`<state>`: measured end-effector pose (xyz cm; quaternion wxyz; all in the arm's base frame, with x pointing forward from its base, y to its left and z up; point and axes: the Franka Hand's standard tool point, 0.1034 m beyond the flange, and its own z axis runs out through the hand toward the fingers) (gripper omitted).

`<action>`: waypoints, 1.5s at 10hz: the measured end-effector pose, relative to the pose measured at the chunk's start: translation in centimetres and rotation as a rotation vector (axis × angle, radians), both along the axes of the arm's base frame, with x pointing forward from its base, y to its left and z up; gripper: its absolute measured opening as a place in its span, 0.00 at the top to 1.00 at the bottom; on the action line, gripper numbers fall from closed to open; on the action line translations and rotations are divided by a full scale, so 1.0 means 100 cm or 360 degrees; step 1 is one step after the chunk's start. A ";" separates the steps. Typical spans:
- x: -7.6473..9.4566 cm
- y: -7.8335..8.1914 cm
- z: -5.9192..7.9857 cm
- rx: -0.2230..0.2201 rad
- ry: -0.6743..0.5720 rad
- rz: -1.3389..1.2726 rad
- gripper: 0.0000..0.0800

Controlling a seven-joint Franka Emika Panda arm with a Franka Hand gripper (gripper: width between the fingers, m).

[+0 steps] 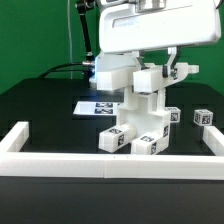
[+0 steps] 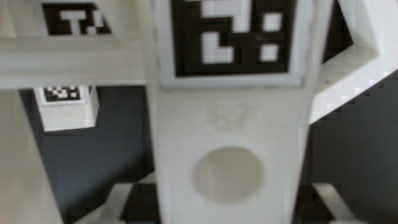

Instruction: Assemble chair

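The tool (image 1: 152,72), clamped on the top of the half-built chair (image 1: 140,125) standing mid tabletop (image 1: 40,100), could, I reckon, topple it or pop a joint by pushing crooked.

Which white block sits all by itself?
The small tagged block at the exterior view's far right; the other blocks crowd together in the middle.

Lettering, numbers, brand names: none legible.
Signs: black-and-white square tags, patterns only, no readable characters.
- on the white chair parts (image 1: 140,118); one large tag (image 2: 231,35) seen close in the wrist view
- on the marker board (image 1: 90,106)
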<state>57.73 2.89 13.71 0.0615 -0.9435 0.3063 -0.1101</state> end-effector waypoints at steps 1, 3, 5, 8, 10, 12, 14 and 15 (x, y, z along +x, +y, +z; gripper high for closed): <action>0.000 -0.001 0.001 0.0027 0.0005 -0.0094 0.64; 0.000 -0.004 0.001 0.0024 0.0007 -0.0102 0.64; 0.000 -0.005 0.000 0.0026 0.0008 -0.0117 0.64; 0.000 -0.005 0.000 0.0025 0.0009 -0.0113 0.64; 0.000 -0.003 -0.002 0.0019 -0.0001 -0.0114 0.64; 0.001 -0.001 -0.003 0.0014 -0.0012 -0.0110 0.64; 0.002 -0.001 -0.003 0.0012 -0.0014 -0.0106 0.64; 0.002 -0.001 -0.003 0.0012 -0.0015 -0.0106 0.64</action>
